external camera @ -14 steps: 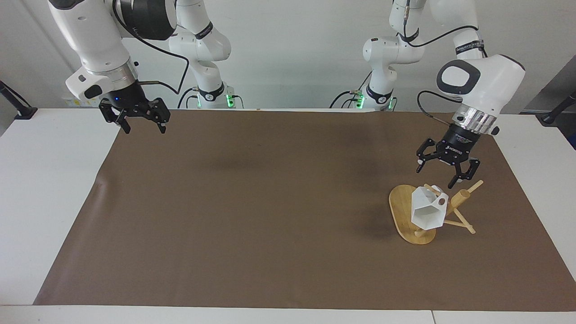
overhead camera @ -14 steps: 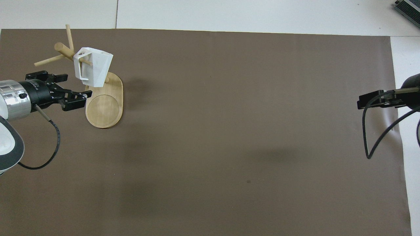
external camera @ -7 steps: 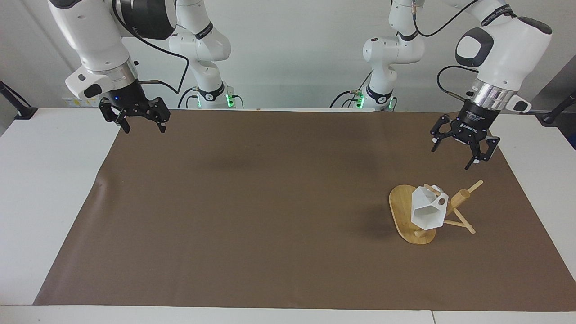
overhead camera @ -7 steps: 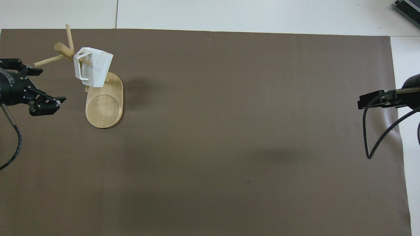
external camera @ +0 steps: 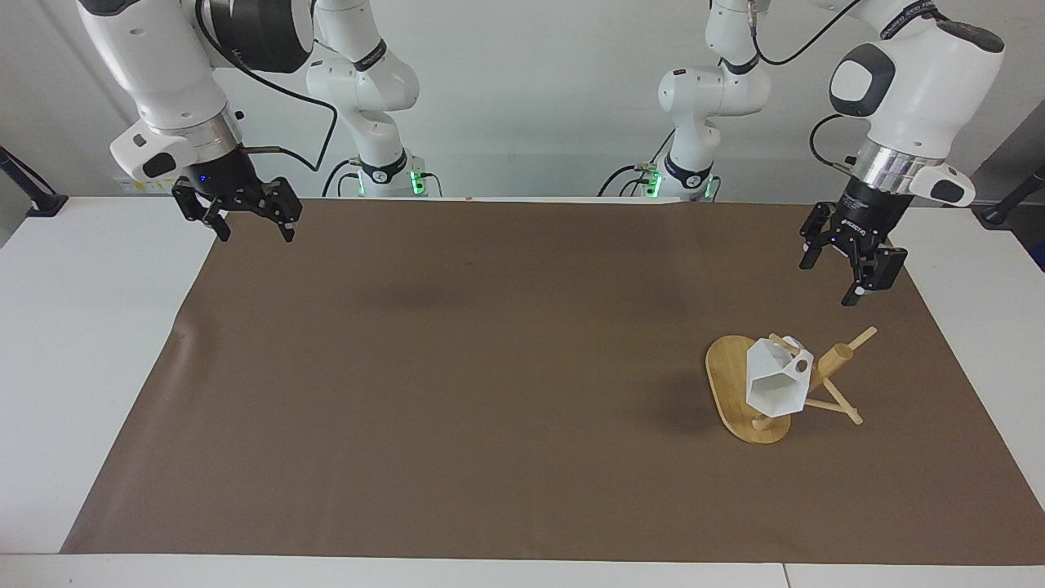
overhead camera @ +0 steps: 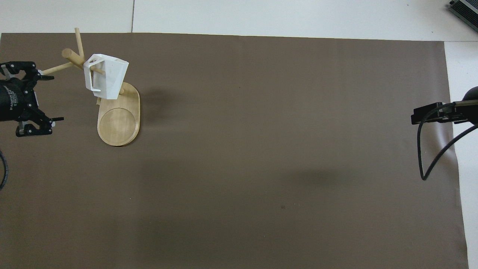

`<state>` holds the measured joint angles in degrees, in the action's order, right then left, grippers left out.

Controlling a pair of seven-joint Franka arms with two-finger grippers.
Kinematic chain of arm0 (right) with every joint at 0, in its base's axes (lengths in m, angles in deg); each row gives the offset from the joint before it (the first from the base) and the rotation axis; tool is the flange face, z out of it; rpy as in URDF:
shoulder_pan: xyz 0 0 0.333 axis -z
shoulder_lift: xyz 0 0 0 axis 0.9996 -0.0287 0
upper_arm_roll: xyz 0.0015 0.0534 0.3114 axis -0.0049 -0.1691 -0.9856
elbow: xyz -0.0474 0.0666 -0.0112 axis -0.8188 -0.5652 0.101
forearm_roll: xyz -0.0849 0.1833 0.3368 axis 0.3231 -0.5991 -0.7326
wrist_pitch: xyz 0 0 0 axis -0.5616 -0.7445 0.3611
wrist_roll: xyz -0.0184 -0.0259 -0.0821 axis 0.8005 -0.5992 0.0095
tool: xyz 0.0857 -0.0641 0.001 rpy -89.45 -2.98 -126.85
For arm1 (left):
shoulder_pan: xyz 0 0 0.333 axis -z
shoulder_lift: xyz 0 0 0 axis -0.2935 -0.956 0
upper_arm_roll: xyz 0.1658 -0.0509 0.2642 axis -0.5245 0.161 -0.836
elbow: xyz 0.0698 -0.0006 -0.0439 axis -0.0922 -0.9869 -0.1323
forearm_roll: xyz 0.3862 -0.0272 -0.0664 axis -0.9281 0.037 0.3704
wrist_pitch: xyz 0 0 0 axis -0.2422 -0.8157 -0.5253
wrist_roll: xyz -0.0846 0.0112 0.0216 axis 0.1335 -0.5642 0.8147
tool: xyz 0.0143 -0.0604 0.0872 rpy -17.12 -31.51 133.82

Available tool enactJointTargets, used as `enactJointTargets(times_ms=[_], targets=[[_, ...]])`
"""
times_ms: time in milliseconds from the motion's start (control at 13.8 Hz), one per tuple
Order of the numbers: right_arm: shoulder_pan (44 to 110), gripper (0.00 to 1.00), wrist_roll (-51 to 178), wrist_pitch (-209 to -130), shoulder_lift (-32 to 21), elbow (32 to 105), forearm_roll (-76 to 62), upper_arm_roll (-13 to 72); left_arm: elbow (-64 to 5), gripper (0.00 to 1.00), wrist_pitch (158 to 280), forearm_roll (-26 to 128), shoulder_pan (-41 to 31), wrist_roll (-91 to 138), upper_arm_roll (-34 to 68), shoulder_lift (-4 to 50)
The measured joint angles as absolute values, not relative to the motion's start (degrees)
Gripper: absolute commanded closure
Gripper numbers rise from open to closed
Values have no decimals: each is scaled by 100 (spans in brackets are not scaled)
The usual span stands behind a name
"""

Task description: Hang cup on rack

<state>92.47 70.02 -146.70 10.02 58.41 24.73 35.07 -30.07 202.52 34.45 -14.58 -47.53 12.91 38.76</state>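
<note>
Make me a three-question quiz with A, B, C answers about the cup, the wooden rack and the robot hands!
1. Where is the cup?
A. Hanging on a peg of the rack
B. Lying on the brown mat
C. Held in a robot hand

2. How many cups are there?
A. One
B. Two
C. Three

3. What is the left gripper doing?
A. Squeezing the cup
B. Open, holding nothing
C. Gripping a rack peg

Answers:
1. A: a thin peg passes through the cup's handle, and the cup is off the mat.
2. A: only one white cup shows in either view.
3. B: it is up in the air over the mat, apart from the rack, its fingers spread around nothing. The right gripper waits open over the mat's edge at the right arm's end.
</note>
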Motion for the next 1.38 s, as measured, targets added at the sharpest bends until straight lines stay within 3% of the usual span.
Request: enactJointTargets(times_ms=[508,870,1378], targets=[[9247,0,7281,-14670,1002,5849,2473,3508,-2909,0,19781,3368,-1468,-1326,1272,3874],[9247,0,7281,-14667,1002,5852,2473,3507,-2210,0,18464,3158,-1574,1310,1260,3868],[9243,0,7261,-14663,1006,5883,2473,3497,-1471,0,17324,2360,-1486,3279,1418,3716]])
